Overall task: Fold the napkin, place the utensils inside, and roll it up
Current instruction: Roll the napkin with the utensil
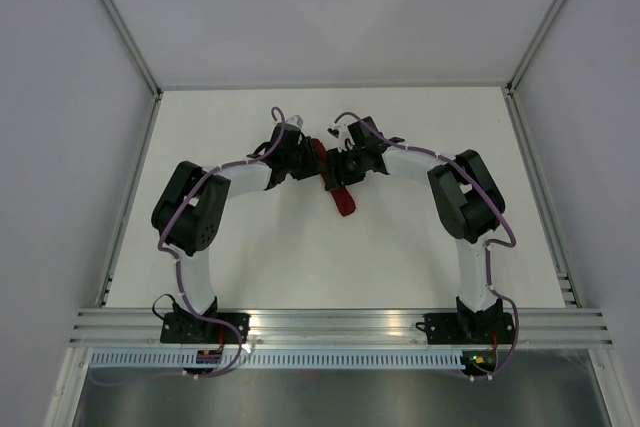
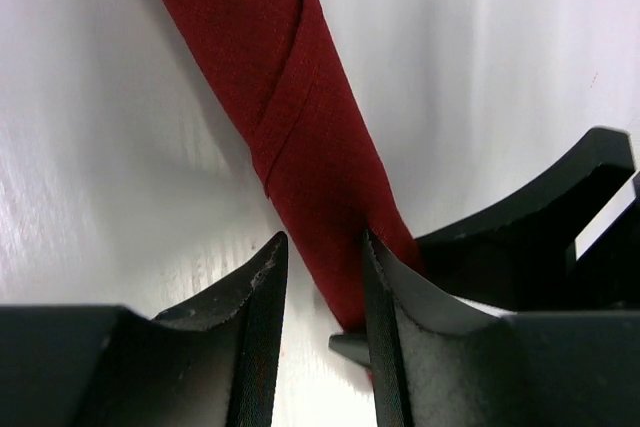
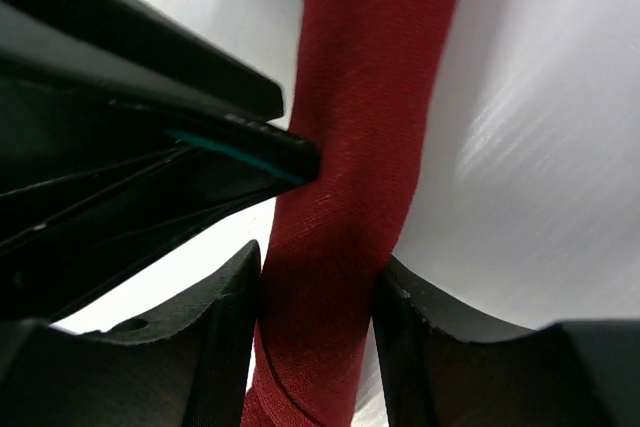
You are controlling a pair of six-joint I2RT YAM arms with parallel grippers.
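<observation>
So, napkin (image 2: 300, 127): rolled up
left gripper (image 2: 324, 239): spread loosely round its end
right gripper (image 3: 320, 255): pinching it, I think

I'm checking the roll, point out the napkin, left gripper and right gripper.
napkin (image 2: 300, 117), left wrist view, middle of the roll.
left gripper (image 2: 322, 242), left wrist view, between its fingertips.
right gripper (image 3: 318, 259), right wrist view, between its fingertips.

my left gripper (image 2: 322, 247) and my right gripper (image 3: 318, 267) both straddle the rolled napkin (image 1: 343, 199) toward the table's far edge, midway between its sides. their fingers crowd together there, so nothing passes between them. the table (image 1: 300, 267) lies open from there to the near edge and out to both side edges, where walls (image 1: 60, 127) close it in.
</observation>
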